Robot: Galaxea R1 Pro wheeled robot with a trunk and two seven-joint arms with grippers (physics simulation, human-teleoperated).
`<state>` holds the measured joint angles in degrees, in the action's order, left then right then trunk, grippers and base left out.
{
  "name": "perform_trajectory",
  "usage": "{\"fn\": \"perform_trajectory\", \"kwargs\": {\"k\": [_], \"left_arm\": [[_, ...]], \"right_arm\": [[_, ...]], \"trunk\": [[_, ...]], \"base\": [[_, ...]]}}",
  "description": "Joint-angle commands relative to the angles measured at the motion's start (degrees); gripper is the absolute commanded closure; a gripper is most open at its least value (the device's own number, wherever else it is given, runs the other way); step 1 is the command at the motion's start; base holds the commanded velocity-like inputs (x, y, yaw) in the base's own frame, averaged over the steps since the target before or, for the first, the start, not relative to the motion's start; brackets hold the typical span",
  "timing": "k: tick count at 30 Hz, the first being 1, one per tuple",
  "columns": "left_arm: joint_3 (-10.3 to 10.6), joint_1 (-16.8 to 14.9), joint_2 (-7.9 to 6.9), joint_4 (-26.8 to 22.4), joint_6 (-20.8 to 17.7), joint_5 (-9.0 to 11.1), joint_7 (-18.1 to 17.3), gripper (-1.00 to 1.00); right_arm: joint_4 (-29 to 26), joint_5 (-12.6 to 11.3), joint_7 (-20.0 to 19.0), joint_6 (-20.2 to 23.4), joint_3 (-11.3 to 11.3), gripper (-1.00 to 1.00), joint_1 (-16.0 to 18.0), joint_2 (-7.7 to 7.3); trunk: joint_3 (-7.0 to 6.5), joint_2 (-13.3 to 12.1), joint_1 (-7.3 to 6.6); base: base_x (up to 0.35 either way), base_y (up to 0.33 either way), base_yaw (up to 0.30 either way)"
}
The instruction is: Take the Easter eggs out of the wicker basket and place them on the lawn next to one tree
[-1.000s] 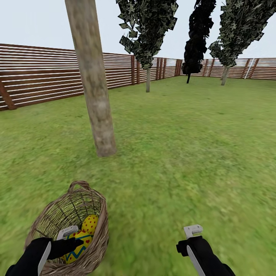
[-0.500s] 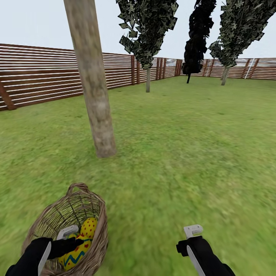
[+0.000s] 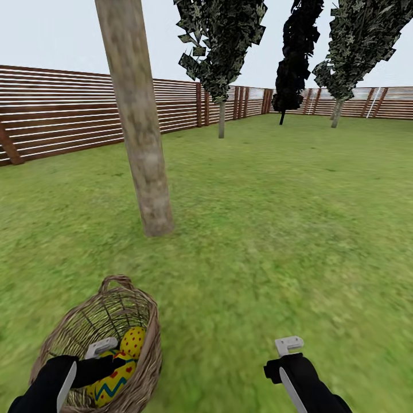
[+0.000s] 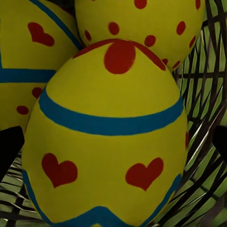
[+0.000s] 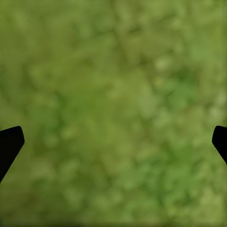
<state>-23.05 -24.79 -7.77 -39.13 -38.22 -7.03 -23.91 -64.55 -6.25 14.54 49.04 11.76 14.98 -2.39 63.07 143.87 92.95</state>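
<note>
Left claw (image 3: 112, 358): spread wide inside wicker basket (image 3: 150, 338), flanking an egg (image 4: 106, 142).
Right claw (image 5: 113, 142): spread over open lawn (image 3: 275, 229).

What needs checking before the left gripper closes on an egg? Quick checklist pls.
1. Eggs in the wicker basket: ok, three show in the left wrist view.
2. Target centred: ok, the nearest egg sits between the fingertips of the left gripper.
3. Left gripper open: ok, fingertips at opposite edges of the left wrist view, egg between them.
4. Fingers level with the egg's widest part: cannot tell.
5. Right gripper free: ok, open over bare lawn.
6. Drop spot: ok, the tree stands just beyond the basket, with grass around its base.
</note>
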Motion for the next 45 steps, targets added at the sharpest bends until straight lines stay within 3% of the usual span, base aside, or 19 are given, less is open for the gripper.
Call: {"fn": "perform_trajectory", "kwargs": {"k": [1,7,16,30,31,45], "left_arm": [[-0.3,0.0,0.04,-0.1,-0.2,-0.6,-0.5,-1.0],[-0.3,0.0,0.04,-0.1,-0.3,-0.6,-0.5,-1.0],[-0.4,0.0,0.04,-0.1,-0.3,-0.6,-0.5,-1.0],[-0.4,-0.1,0.07,-0.1,-0.2,-0.5,-0.5,-1.0],[-0.4,-0.1,0.08,-0.1,-0.2,-0.5,-0.5,1.0],[-0.3,-0.1,0.04,-0.1,-0.3,-0.5,-0.5,1.0]], "right_arm": [[-0.1,-0.6,0.6,0.2,0.2,-1.0,0.0,-0.07],[-0.1,-0.6,0.5,0.2,0.2,-1.0,0.0,-0.07],[-0.1,-0.6,0.6,0.2,0.2,-1.0,0.1,-0.07],[-0.1,-0.6,0.5,0.2,0.2,-1.0,0.1,-0.07],[-0.1,-0.6,0.5,0.2,0.2,-1.0,0.1,-0.07],[0.0,-0.6,0.6,0.1,0.2,-1.0,0.1,-0.13]], "trunk": [[0.05,0.0,-0.01],[0.05,0.0,-0.01],[2.05,0.1,0.22],[2.05,0.1,0.22],[2.05,0.1,0.22],[2.05,0.1,0.22]], "base": [[0.0,0.0,0.0],[0.0,0.0,0.0],[0.0,0.0,0.0],[0.0,0.0,0.0],[0.0,0.0,0.0],[0.0,0.0,0.0]]}}
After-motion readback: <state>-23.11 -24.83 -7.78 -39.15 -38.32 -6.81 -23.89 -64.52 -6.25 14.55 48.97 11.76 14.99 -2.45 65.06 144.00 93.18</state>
